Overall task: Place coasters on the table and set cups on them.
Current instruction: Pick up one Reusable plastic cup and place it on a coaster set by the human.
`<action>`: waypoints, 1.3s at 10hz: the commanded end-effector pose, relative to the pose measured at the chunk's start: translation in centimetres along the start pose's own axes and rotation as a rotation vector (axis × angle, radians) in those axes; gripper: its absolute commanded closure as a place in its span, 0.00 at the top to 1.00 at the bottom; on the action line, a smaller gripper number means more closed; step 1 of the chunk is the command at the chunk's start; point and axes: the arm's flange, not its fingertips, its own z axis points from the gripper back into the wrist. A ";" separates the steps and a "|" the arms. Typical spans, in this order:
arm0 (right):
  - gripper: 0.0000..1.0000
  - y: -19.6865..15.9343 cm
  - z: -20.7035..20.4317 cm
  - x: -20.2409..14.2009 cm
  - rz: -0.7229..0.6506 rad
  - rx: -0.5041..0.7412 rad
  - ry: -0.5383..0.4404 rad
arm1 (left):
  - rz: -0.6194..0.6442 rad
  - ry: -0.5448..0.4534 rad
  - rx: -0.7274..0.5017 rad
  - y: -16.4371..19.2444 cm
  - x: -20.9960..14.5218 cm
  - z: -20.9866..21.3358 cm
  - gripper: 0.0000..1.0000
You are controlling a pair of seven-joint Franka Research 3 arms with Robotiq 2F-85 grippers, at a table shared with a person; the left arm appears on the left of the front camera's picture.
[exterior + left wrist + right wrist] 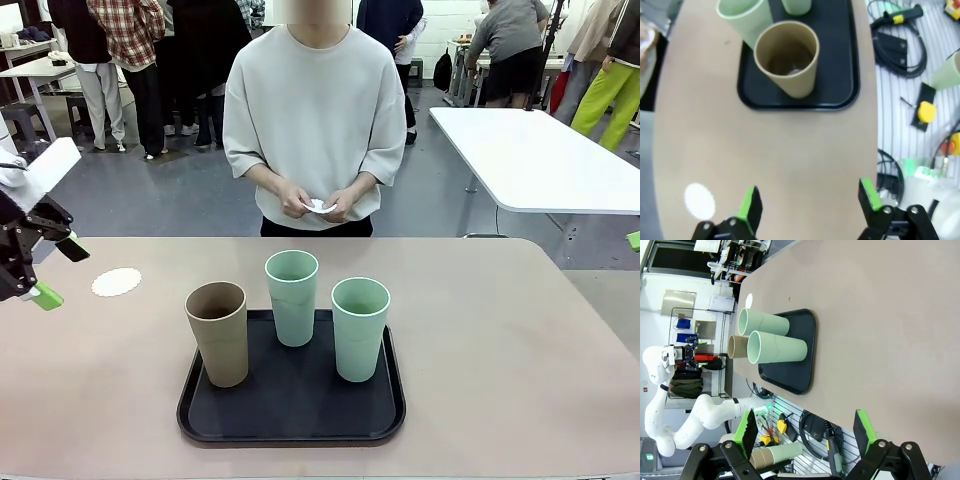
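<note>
I have both grippers spread wide with nothing between the pads: the left gripper hangs at the table's nine o'clock edge, and the right gripper is off the table's edge, looking in across the tabletop.

One coaster lies flat on the table, at about ten o'clock from the black tray and just beside my left fingers. The person's hands at twelve o'clock hold something thin and white, likely more coasters.

My read is that a cup goes onto that coaster next. The tan-brown tumbler, at the tray's nine o'clock, is nearest. I'd come in level, pinch it mid-wall, lift it clear of the tray's raised lip, and lower it straight down so the base centres on the disc. The coaster looks thin and light, so a sideways nudge would probably slide it.

All three tumblers are matte, tapered and handleless. The pale green tumbler stands at the tray's twelve o'clock and the second green tumbler at three. The coaster's edge is scalloped.
</note>
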 end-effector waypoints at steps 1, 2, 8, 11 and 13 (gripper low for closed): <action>1.00 -0.1 0.0 0.0 -0.002 0.017 0.000 | 0.015 0.000 0.011 -0.3 0.1 0.2 1.00; 1.00 -0.1 0.0 0.0 -0.002 0.017 0.000 | 0.000 0.000 0.000 0.0 0.0 0.0 1.00; 1.00 -0.1 0.0 0.0 -0.002 0.017 0.000 | -0.073 -0.659 -0.315 7.2 -6.6 -8.2 1.00; 1.00 -0.1 0.0 0.0 -0.002 0.017 0.000 | -0.153 -0.664 -0.183 5.9 -7.5 -11.7 1.00; 1.00 -0.1 0.0 0.0 -0.002 0.017 0.000 | -0.162 -0.654 -0.103 5.5 -7.1 -13.5 1.00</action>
